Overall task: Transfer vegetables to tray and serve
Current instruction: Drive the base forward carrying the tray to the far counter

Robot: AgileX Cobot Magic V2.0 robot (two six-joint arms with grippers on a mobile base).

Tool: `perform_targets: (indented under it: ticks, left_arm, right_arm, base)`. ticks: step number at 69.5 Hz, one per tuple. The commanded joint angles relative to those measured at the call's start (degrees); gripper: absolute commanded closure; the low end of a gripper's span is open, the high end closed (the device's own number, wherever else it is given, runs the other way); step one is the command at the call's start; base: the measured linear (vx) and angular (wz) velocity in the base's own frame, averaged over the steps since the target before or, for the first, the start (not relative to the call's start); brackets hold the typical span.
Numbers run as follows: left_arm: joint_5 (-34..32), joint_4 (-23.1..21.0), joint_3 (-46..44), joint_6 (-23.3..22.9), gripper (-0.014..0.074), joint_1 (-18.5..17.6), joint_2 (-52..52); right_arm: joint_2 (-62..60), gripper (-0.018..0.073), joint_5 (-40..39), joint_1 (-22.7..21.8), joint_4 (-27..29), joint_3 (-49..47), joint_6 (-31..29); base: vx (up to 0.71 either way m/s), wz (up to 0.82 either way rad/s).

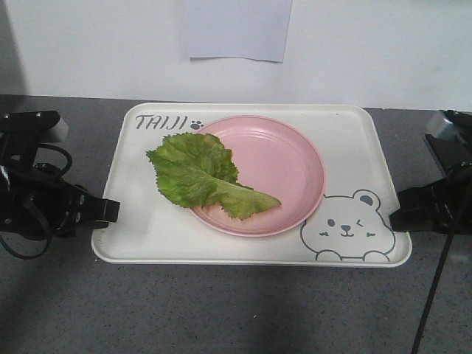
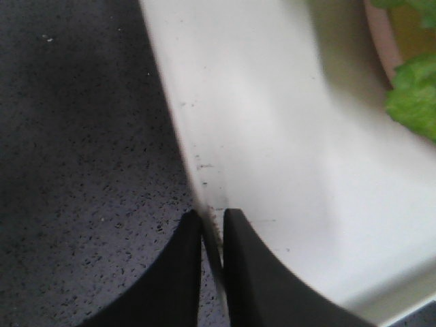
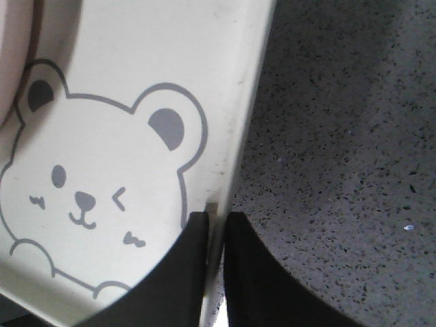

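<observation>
The exterior front-facing view showed the tray point(image 1: 147, 236) held up with its long axis across the table point(image 1: 236, 310), and the pink plate point(image 1: 287, 166) sitting on it near its middle. The lettuce leaf point(image 1: 198, 175) lay partly on the plate's left half, its frilly end spilling over the plate's rim onto the tray and its pale stem pointing toward the bear drawing point(image 1: 348, 226). The left gripper point(image 1: 110, 212) met the tray's left short edge near the front corner; the right gripper point(image 1: 398, 214) met the opposite short edge beside the bear. So the tray sat squarely between the two pincers, one at each end of its long axis, neither arm nearer than the other.

The left wrist-mounted view showed the left gripper point(image 2: 212, 235) clenched on the tray point(image 2: 272, 136) rim, one finger outside over the table point(image 2: 82, 170) and one inside on the tray floor, with the rim running straight away from the jaws. The lettuce leaf point(image 2: 412, 95) appeared at the far right of the view.

The right wrist-mounted view showed the right gripper point(image 3: 216, 231) likewise pinching the tray point(image 3: 136, 41) rim, just beside the bear drawing point(image 3: 95, 197). With both ends held, the tray was already lifted above the table.
</observation>
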Motion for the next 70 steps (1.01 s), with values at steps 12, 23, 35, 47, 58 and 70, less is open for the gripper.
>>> perform_targets:
  ticks: [12, 23, 35, 47, 58, 70]
  left_arm:
    - [-2.9, -3.2, -1.7, 0.8, 0.0604, -0.7, -1.5]
    - [-2.9, -3.2, -1.7, 0.8, 0.0604, -0.7, -1.5]
    - [-2.9, -3.2, -1.7, 0.8, 0.0604, -0.7, -1.5]
    - [-2.9, -3.2, -1.7, 0.8, 0.0604, -0.7, -1.5]
    - [-2.9, -3.2, -1.7, 0.8, 0.0604, -0.7, -1.5]
    - [-2.9, -3.2, -1.7, 0.8, 0.0604, -0.7, -1.5]
  right_arm:
    - [-1.8, 0.0561, 0.5, 0.4, 4.9, -1.6, -2.2]
    - [-1.8, 0.0561, 0.5, 0.4, 4.9, -1.6, -2.2]
    - [-1.8, 0.0561, 0.5, 0.4, 4.9, -1.6, -2.2]
    - [-1.8, 0.0561, 0.5, 0.4, 4.9, -1.6, -2.2]
    - [-1.8, 0.0561, 0.5, 0.4, 4.9, -1.6, -2.2]
    - [-1.8, 0.0561, 0.5, 0.4, 4.9, -1.6, -2.2]
  base:
    - [0.02, 0.00]
    - [0.02, -0.01]
    - [0.02, 0.00]
    - [0.01, 0.00]
    - [0.00, 0.00]
    - [0.00, 0.00]
